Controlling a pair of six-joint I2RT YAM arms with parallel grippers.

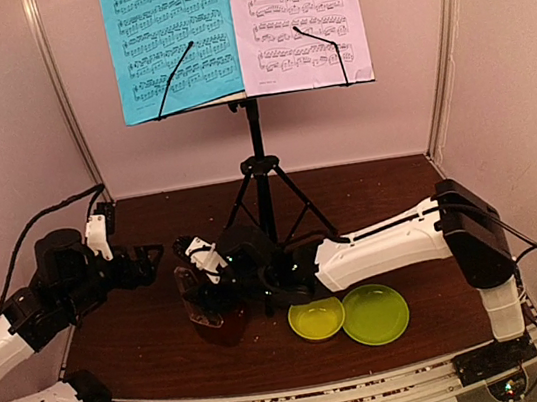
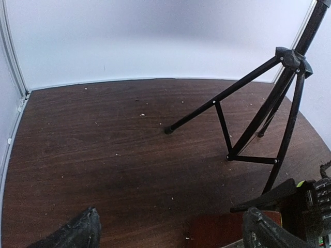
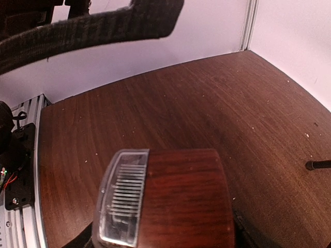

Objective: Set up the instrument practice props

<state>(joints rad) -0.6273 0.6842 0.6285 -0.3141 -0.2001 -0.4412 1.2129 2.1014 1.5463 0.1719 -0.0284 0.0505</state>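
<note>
- right gripper [image 3: 161, 235] clenched on the metronome [image 1: 215, 315], near centre of the table [image 1: 139, 347].
- left gripper [image 2: 170, 235] released, holding nothing, left side.
- stand [image 1: 259, 162] far centre, carrying blue sheet [image 1: 171, 39] and pale sheet [image 1: 299, 16].

metronome [image 1: 217, 315] before music stand [image 1: 259, 162] | bowl [image 1: 317, 319] right of metronome | plate [image 1: 374, 314] right of bowl

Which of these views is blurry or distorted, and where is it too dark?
Top external: sheets bright, table centre dim, metronome murky. Left wrist: stand legs sharp, table's far edge bowed by the lens. Right wrist: metronome close and slightly soft, black bar on top blurred.
</note>
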